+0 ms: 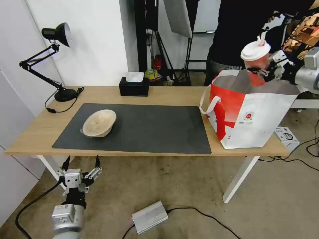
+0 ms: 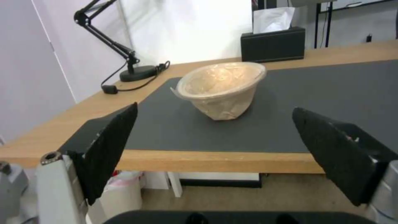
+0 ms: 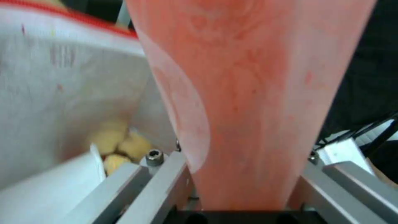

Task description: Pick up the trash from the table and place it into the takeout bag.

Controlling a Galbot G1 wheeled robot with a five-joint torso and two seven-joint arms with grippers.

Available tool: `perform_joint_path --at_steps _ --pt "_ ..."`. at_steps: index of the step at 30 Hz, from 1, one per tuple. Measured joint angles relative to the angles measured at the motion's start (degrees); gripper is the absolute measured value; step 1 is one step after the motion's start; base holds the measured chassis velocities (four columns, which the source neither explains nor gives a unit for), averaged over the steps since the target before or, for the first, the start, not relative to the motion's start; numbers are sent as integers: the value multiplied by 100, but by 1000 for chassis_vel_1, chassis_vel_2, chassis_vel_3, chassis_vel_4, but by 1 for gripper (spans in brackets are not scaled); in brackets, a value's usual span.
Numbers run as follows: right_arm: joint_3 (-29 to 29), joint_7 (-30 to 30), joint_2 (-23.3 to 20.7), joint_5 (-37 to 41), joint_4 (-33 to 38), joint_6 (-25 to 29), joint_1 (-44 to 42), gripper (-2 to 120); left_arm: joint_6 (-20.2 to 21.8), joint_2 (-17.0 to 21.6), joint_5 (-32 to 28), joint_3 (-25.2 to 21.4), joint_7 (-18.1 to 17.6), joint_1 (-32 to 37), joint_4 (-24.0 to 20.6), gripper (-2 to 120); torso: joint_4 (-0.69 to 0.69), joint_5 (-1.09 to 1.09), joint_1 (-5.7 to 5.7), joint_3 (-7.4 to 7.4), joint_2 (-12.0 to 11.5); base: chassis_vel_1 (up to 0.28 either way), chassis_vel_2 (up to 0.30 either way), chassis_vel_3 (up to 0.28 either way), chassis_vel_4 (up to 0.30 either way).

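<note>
A: Looking at one o'clock, is your right gripper [image 1: 262, 71] clamped on the red cup [image 1: 257, 63]?

B: Yes, above the takeout bag [image 1: 252, 116]. Your left gripper [image 1: 81, 164] hangs spread in front of the table [image 1: 166, 94]; tan bowl [image 1: 99, 123] at its twelve o'clock.

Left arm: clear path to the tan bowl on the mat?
Probably yes. The left end effector hangs open just off the table's near edge, facing the tan bowl; nothing stands between them.
</note>
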Motion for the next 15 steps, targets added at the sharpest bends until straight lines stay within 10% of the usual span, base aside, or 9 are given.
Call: perform_joint_path --at_steps 15 --pt "-184 -738 71 -814 -470 286 174 7 -82 -70 23 14 -2 9 30 100 0 0 0 0 0 0 0 0 0"
